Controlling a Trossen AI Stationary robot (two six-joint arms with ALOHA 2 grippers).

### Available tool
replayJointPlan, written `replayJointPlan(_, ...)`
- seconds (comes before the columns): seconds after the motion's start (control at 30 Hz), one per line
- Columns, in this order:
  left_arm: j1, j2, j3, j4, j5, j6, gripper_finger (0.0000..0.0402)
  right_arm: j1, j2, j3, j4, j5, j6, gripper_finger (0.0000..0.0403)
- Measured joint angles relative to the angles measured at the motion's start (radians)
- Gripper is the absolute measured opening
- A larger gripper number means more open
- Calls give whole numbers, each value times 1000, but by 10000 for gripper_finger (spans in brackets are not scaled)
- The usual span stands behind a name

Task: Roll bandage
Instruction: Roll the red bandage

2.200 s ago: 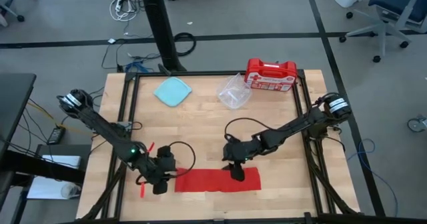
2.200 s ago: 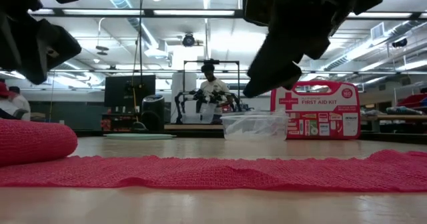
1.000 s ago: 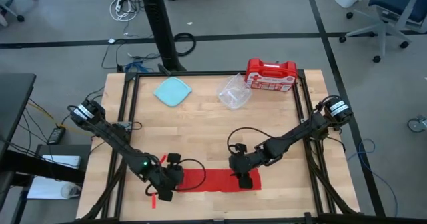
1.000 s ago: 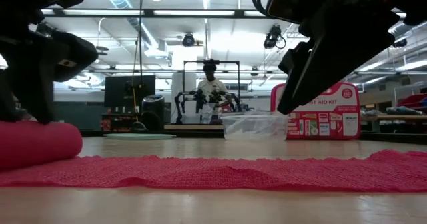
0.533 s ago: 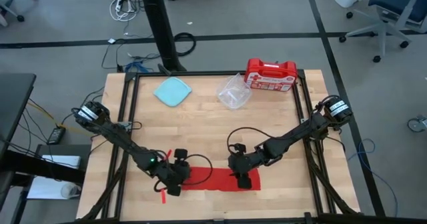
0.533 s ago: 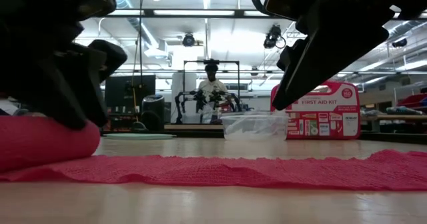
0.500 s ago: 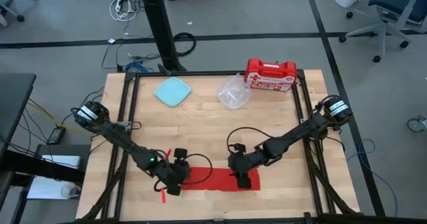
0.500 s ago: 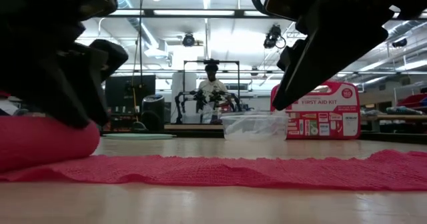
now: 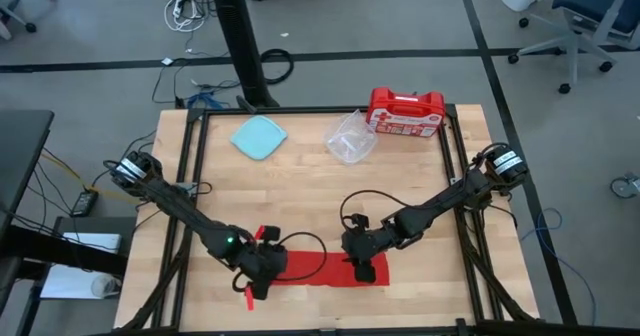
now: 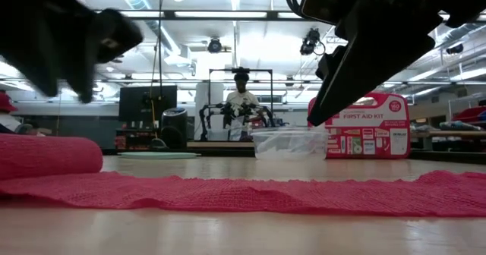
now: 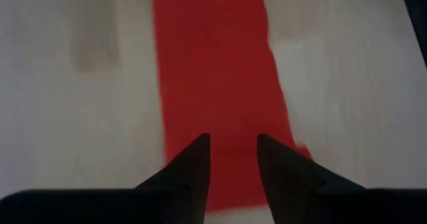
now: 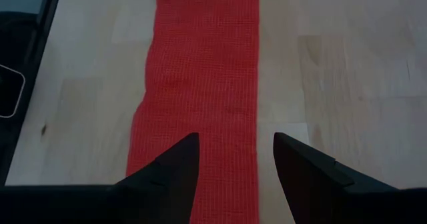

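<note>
At the near edge of the wooden table (image 9: pixel 300 186), the red bandage (image 9: pixel 325 270) lies flat, its left end rolled up. Left gripper (image 9: pixel 262 276) hangs over that rolled end, fingers slightly apart, gripping nothing. Right gripper (image 9: pixel 366 269) sits over the right end, fingers parted wider, empty. First-aid kit (image 9: pixel 406 112) far right.

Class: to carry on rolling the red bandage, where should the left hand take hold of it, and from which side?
Probably grip the bandage at its rolled end, coming from above with the left hand: that end is a raised cylinder, while the rest lies flat under the right hand.
</note>
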Motion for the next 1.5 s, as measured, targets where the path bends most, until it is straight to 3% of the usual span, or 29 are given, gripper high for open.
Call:
replayJointPlan(0.17, 0, 0, 0, -84, 69, -39, 127, 3, 0, 0, -6, -8, 1, 191)
replayJointPlan(0.67, 0, 79, -16, -77, 76, 19, 127, 15, 0, 0, -11, -11, 29, 191)
replayJointPlan(1.2, 6, 94, -18, 84, -6, 101, 127, 14, -13, 0, -69, -17, 65, 191)
replayJointPlan(1.5, 43, 183, -16, 267, -35, 215, 127, 25, -24, 41, -129, -18, 106, 191)
